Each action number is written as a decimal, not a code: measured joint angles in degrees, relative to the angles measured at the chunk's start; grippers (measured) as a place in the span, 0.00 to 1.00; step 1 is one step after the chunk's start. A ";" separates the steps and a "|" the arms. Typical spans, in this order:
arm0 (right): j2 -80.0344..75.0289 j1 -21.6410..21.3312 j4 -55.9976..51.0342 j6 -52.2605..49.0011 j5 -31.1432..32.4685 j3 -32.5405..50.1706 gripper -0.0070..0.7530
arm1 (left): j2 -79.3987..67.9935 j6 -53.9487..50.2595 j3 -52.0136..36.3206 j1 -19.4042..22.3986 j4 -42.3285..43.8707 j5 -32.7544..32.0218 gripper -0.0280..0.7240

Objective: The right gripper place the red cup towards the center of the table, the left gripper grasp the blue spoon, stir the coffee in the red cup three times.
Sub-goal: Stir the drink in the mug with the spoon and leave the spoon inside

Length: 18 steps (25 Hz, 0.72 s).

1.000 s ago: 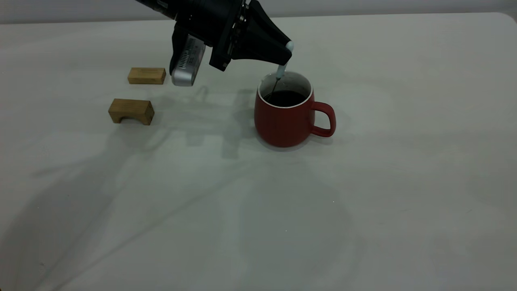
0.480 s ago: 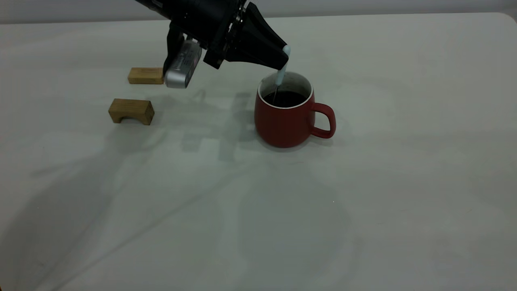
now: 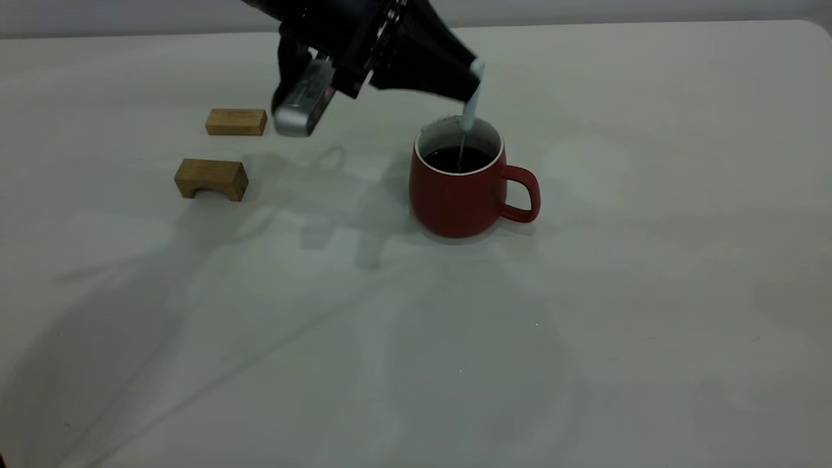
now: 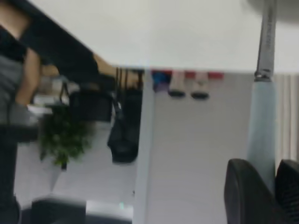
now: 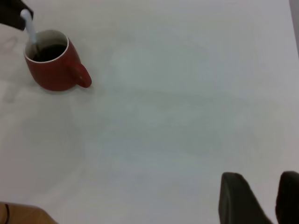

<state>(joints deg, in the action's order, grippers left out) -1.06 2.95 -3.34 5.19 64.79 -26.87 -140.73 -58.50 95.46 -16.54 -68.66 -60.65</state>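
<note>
The blue spoon (image 3: 472, 97) hangs nearly upright over the red cup (image 3: 458, 188), tilted a little, its pale handle pinched at the top and its slim dark neck running down into the coffee (image 3: 458, 158); the bowl is under the liquid and cannot be seen. It looks light and stiff, but the smooth rounded handle is likely slippery, so a firm pinch high on the handle, well clear of the thin metal neck, seems the right hold. The left gripper (image 3: 476, 77) has exactly that: its fingers are closed on the handle's upper end, just above the far side of the cup's rim. In the left wrist view the handle (image 4: 261, 126) passes between the dark fingertips (image 4: 247, 196).

The cup stands upright near the middle of the table (image 3: 650, 260), handle toward the right arm's side. It is ceramic, so probably heavy enough to stay put under gentle stirring, yet fragile if knocked, and the spoon neck should keep off the wall. Stirring appears under way; how many turns are done cannot be judged.

The right gripper (image 5: 261, 200) is parked well away from the cup, above bare table, its fingers apart and holding nothing. Two wooden blocks (image 3: 211, 178) lie on the left arm's side, apart from the cup.
</note>
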 joint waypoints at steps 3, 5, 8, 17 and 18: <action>0.00 0.00 0.00 0.00 0.00 0.00 0.32 | 0.00 -0.45 1.01 0.27 3.58 2.28 0.27; 0.00 0.00 0.00 0.00 0.00 0.00 0.32 | 0.00 0.58 1.01 0.27 3.94 4.80 0.27; 0.00 0.00 0.00 0.00 0.00 0.00 0.32 | -0.57 1.71 1.01 -0.08 3.09 6.54 0.27; 0.00 0.00 0.00 0.00 0.00 0.00 0.32 | -1.03 1.74 1.07 -1.82 3.73 5.67 0.27; 0.00 0.00 0.00 0.00 0.00 0.00 0.32 | -1.03 1.51 1.07 -1.82 3.80 5.49 0.27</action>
<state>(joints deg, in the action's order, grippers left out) -1.06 2.95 -3.34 5.19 64.79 -26.87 -141.77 -57.00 96.53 -18.36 -64.86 -55.16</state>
